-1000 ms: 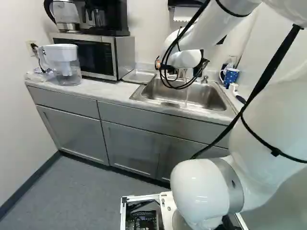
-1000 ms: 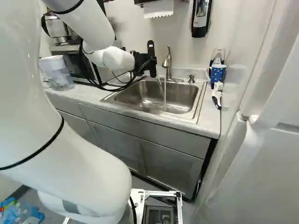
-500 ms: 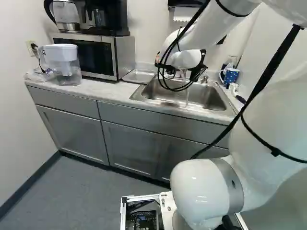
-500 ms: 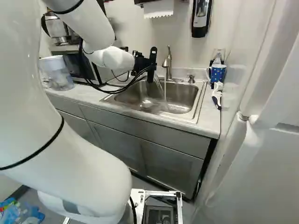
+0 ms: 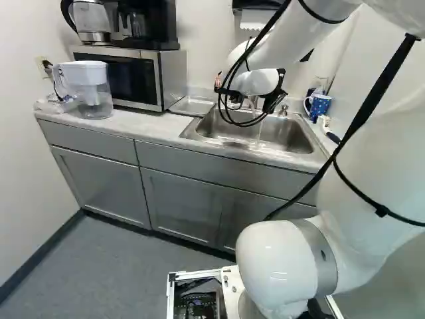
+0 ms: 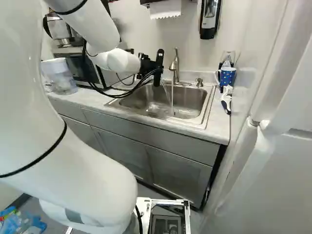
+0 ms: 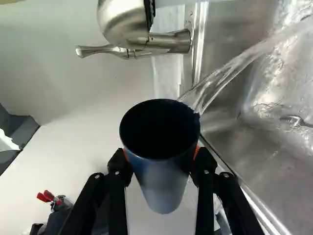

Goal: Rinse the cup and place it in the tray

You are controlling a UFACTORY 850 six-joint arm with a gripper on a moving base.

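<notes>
Wrist view: cup (image 7: 164,183) clamped from both sides by gripper (image 7: 161,159), mouth toward the camera.
Cup beside faucet (image 7: 122,24), water arcing from its rim into sink (image 7: 239,142); tray (image 5: 192,106) adjoins sink, microwave side, probably next. Cup dark blue, tapered, opaque.

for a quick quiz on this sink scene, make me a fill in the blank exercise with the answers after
The tool holds the dark cup between its two ____.
Water spills from the cup's rim into the ____.
The mug with white dots is otherwise ____.
The kettle stands on top of the ____.

Missing words: fingers; sink; blue; microwave
</notes>
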